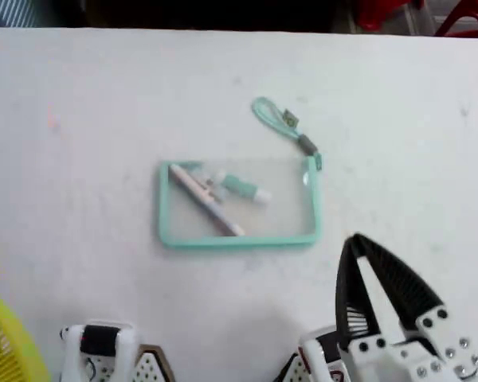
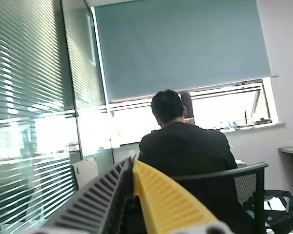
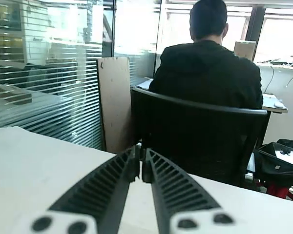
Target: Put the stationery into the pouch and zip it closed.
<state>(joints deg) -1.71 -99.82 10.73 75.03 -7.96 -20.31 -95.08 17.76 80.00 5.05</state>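
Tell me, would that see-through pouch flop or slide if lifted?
Probably floppy: the pouch looks like thin clear film with a soft teal edge. Likely light, holding just a pen and a small teal item. Its strap would probably dangle.

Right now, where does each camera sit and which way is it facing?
High view: fixed overhead, looking down at the table and pouch; right gripper at the arms' side.
Left wrist view: on the left arm, tilted up at a window blind; left gripper, shut.
Right wrist view: on the right arm, level across the table toward a black chair; right gripper, shut.
Shared: both wrist views show that chair.
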